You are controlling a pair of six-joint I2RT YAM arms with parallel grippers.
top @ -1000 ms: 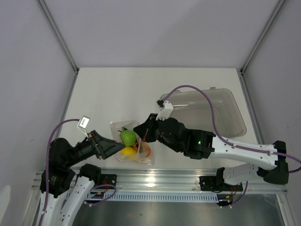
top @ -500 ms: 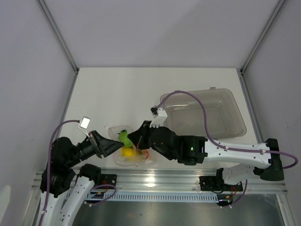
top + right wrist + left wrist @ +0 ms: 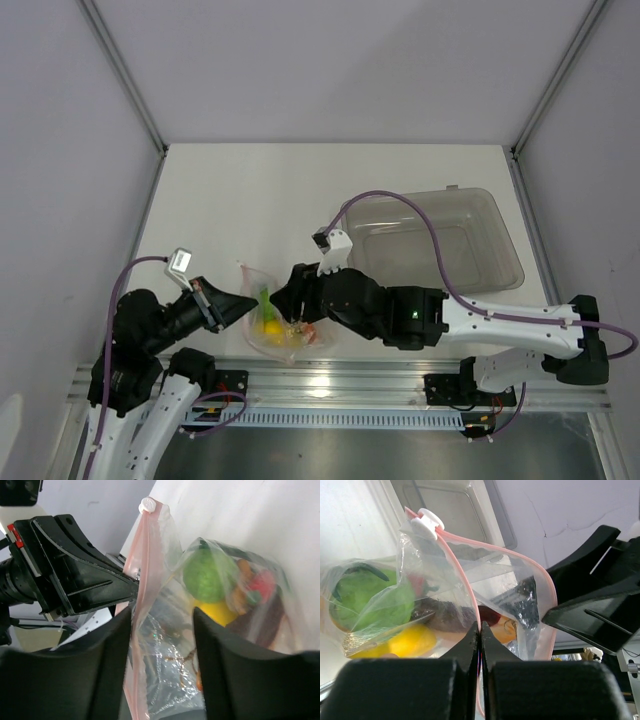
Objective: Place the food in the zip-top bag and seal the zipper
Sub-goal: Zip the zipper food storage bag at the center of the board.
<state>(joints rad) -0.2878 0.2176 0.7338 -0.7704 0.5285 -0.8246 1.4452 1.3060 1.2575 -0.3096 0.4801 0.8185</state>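
The clear zip-top bag [image 3: 280, 335] sits near the table's front edge between both grippers, with the food inside it. Through the plastic I see a green round fruit [image 3: 367, 597], a yellow fruit [image 3: 412, 640] and dark red pieces. My left gripper [image 3: 480, 628] is shut on the pink zipper [image 3: 462, 575] near the bag's left end. A white slider [image 3: 427, 522] sits at the strip's far end. My right gripper [image 3: 162, 625] is open, its fingers either side of the bag's mouth and the zipper [image 3: 142, 555]. The green fruit [image 3: 210, 575] shows beyond the right finger.
A grey translucent bin [image 3: 440, 235] stands at the back right, with the right arm's purple cable looping over it. The aluminium rail [image 3: 330, 380] runs along the front edge just below the bag. Grey walls enclose the table.
My left gripper has closed on the zipper strip. My right gripper has opened and let go of the bag, and the bag has shifted and crumpled slightly toward the front.
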